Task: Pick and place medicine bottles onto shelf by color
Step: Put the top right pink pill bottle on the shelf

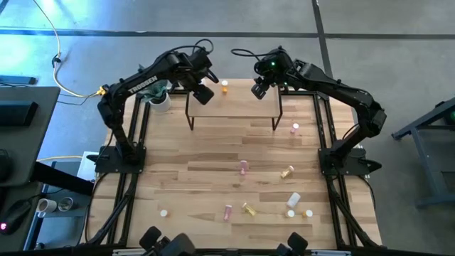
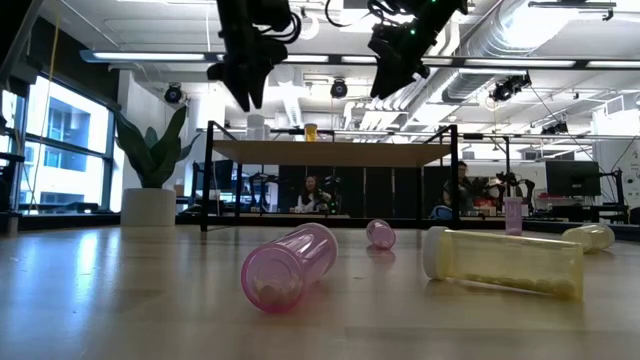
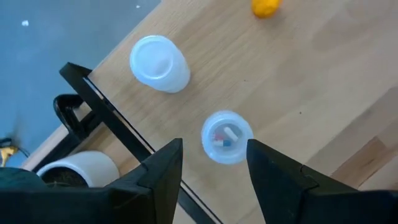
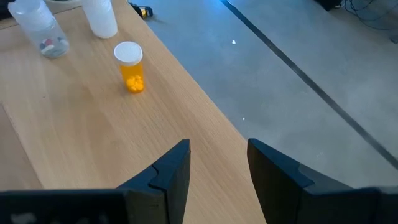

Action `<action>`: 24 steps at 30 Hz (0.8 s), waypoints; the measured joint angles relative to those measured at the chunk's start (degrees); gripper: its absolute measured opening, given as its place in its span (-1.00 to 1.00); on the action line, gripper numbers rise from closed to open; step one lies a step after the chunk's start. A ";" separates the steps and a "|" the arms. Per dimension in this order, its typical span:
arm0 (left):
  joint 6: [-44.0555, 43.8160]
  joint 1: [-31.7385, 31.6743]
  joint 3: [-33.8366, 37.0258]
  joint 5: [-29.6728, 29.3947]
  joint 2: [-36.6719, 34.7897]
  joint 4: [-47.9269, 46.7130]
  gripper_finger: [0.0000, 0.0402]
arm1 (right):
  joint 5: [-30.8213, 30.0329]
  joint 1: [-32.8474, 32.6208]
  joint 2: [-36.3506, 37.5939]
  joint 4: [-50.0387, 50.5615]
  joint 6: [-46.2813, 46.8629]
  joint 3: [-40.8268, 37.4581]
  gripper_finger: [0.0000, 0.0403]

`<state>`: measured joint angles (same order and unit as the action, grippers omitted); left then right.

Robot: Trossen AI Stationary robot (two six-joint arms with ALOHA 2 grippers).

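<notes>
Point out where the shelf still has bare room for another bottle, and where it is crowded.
Bare: the shelf board from the orange bottle toward the end under the right gripper, whose open fingers hold nothing. Crowded: the other end, where two white bottles stand near the edge, apart, beneath the open left gripper.

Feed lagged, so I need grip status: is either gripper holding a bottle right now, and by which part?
Nothing is held. The left gripper hangs open above a clear bottle standing on the shelf, not touching it. The right gripper is open and empty over the shelf.
</notes>
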<state>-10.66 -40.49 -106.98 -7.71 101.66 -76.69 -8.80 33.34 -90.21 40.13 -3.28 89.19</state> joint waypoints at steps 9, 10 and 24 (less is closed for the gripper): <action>9.08 0.00 0.00 1.15 -4.54 -0.02 -0.16 | 3.45 -0.44 1.67 3.43 10.58 -0.02 -0.25; 9.98 0.00 0.00 1.54 -5.44 0.01 -0.16 | 4.22 -0.72 2.30 3.98 11.64 -0.02 -0.25; 13.74 4.47 10.74 7.51 -21.73 11.79 -0.16 | -1.68 -12.14 13.20 14.35 25.34 -0.02 -0.25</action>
<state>3.08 -36.02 -96.24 -0.21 79.92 -64.90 -10.47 21.21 -77.02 54.48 22.06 89.17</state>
